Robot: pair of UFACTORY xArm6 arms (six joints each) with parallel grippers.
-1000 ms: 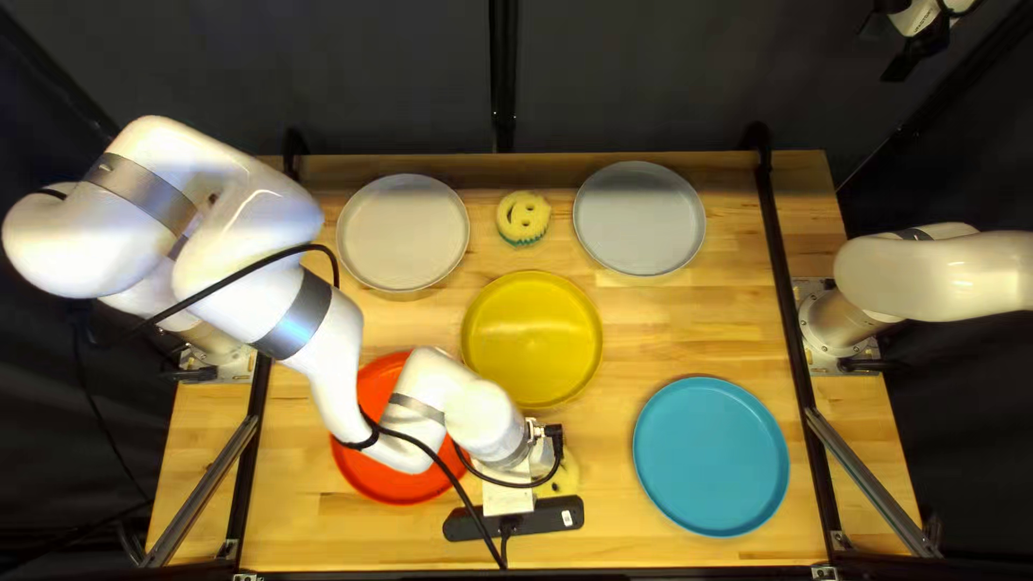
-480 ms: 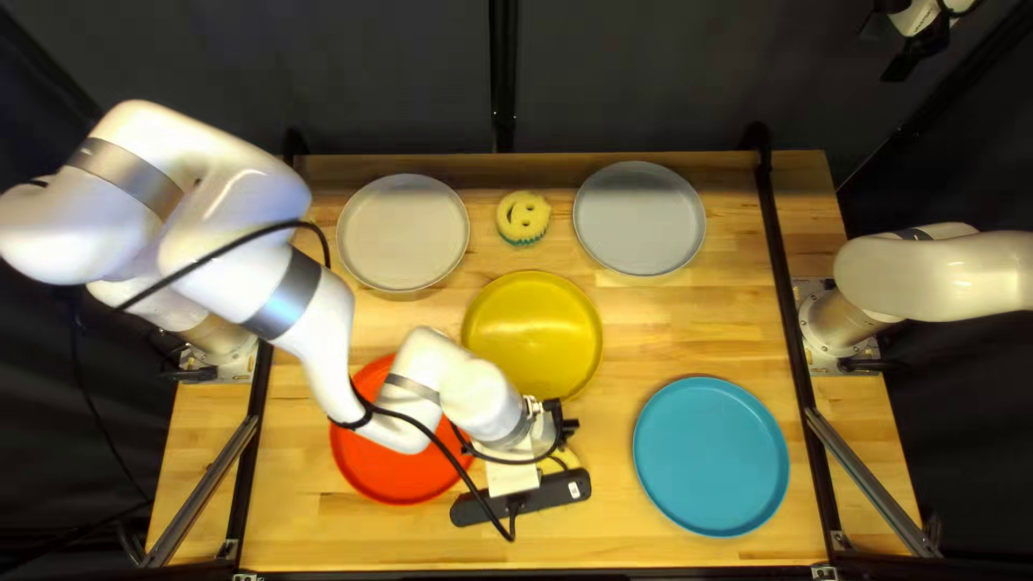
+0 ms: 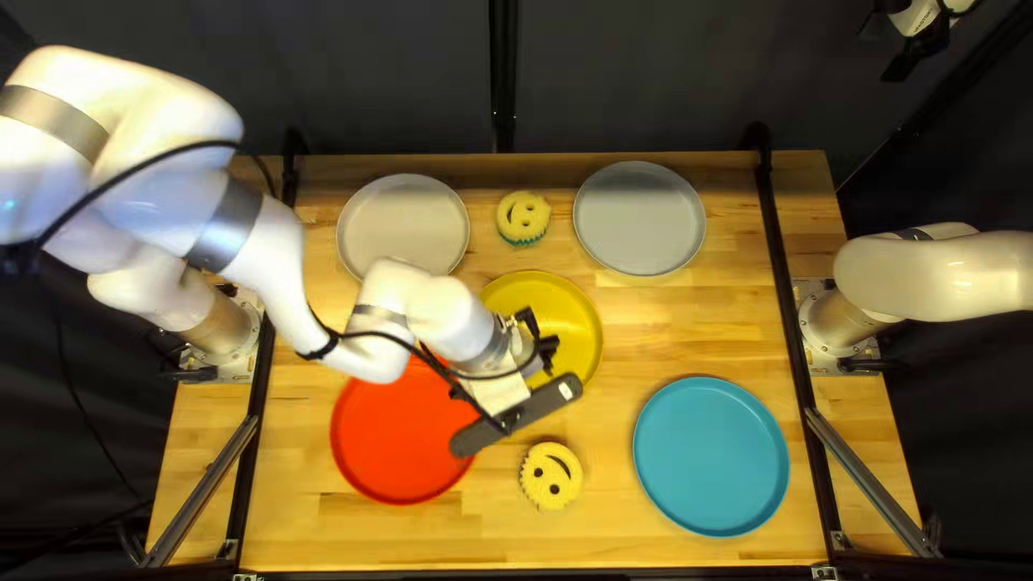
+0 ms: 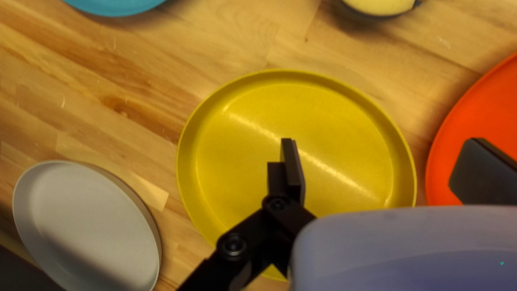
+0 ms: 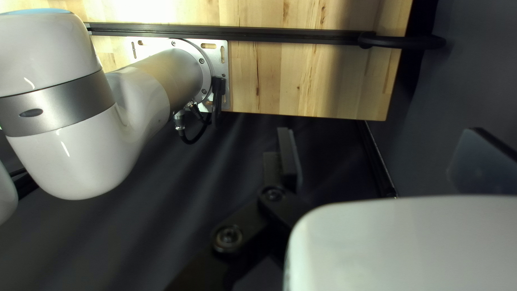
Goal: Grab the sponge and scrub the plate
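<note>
My left gripper (image 3: 547, 348) hovers over the yellow plate (image 3: 574, 328). Seen from its own wrist, the left gripper (image 4: 381, 170) is wide open with nothing between its fingers, the yellow plate (image 4: 247, 145) beneath it. A smiley sponge (image 3: 551, 476) rests on the wood near the table's near edge; part of this sponge (image 4: 379, 4) appears beyond the yellow plate in the left wrist view. Another smiley sponge (image 3: 524, 217) lies between the two pale plates. My right gripper (image 3: 913, 54) is off the table at the far right; in its wrist view the right gripper (image 5: 383, 156) is open and empty.
The red plate (image 3: 398, 436) lies to the left of the yellow one, the blue plate (image 3: 710, 456) at the right. A pale plate (image 3: 402, 231) and a grey plate (image 3: 639, 217) are toward the far edge. Black rails (image 3: 782, 280) run along both sides.
My left arm has swung up and away from the near sponge toward the table's far side, uncovering that sponge and more of the red plate. The right arm and the plates have stayed put.
</note>
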